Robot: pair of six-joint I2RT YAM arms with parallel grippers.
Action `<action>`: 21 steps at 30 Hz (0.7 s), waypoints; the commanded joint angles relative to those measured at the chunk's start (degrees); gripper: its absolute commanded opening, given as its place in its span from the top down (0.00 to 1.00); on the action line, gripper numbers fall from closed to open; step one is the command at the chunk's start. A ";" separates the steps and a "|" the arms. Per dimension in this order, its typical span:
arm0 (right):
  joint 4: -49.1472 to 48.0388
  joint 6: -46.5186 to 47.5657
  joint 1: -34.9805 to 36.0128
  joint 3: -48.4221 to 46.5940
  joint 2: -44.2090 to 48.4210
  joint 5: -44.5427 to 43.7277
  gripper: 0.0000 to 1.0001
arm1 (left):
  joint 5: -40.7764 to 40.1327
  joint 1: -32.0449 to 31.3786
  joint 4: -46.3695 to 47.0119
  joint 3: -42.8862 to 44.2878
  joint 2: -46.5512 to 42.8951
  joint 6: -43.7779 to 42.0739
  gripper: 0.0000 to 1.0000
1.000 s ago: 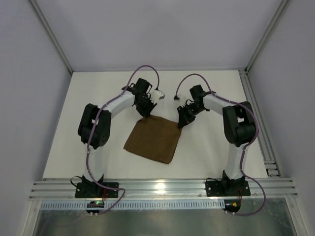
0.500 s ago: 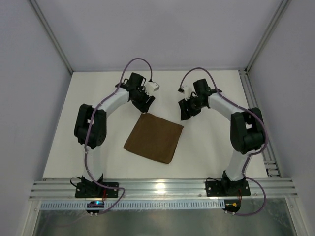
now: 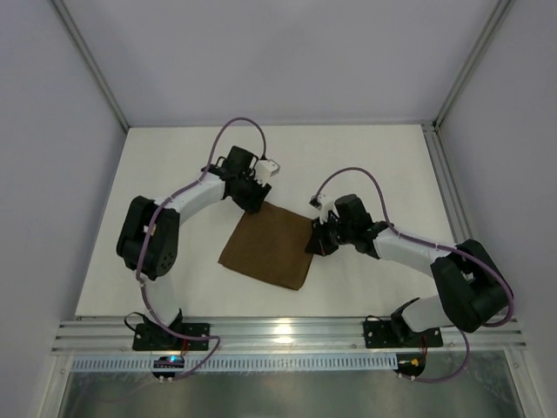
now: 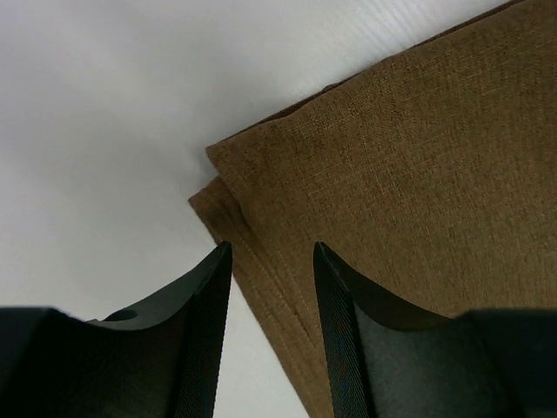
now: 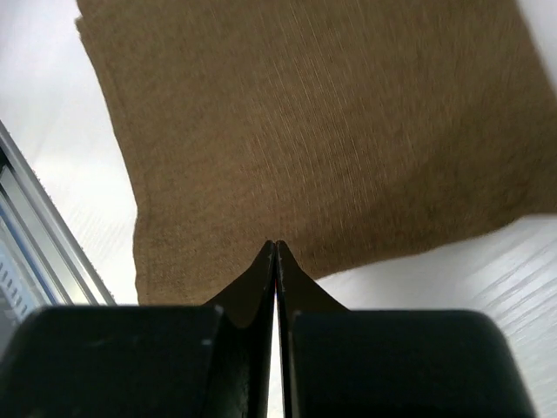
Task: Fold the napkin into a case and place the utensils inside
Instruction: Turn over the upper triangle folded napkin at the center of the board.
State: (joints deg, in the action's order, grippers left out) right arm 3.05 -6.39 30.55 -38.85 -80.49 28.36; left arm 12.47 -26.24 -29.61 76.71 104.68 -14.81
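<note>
The dark brown napkin (image 3: 268,246) lies flat as a rough square in the middle of the white table. Its corner shows two layers in the left wrist view, where the napkin (image 4: 418,165) fills the right side. My left gripper (image 3: 252,198) is at the far corner, open, its jaws (image 4: 271,252) either side of the layered edge. My right gripper (image 3: 313,244) is low at the right edge, shut, with its tips (image 5: 275,246) over the napkin (image 5: 305,122) just inside the border. No cloth shows between them. The utensils and a case are out of view.
An aluminium rail (image 3: 287,335) runs along the near edge by both arm bases, and it shows again as the rail (image 5: 35,235) in the right wrist view. A second rail (image 3: 452,218) lines the right side. Grey walls close in the table.
Both grippers rose off the far corners. The left has since opened wider at the far corner. The right swung nearer to the right edge and shut.
</note>
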 commanded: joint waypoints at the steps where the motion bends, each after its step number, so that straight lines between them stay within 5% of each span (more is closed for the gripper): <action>1: -13.68 -9.07 -0.49 4.91 1.13 0.74 0.97 | -1.30 -1.01 3.41 1.51 3.41 2.76 0.55; 9: -16.06 -10.75 -0.57 8.18 -4.59 1.87 0.97 | -7.63 -1.01 4.29 5.38 11.32 5.14 0.59; 21: -0.86 -3.63 1.87 2.65 6.21 -2.69 0.95 | -4.12 -1.09 0.96 7.84 5.28 6.98 0.56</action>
State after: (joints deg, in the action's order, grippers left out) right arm -1.30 -13.28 30.44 -32.12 -78.52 27.51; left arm 6.87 -27.38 -28.01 81.78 114.85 -8.99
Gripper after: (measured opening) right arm 0.047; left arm 0.433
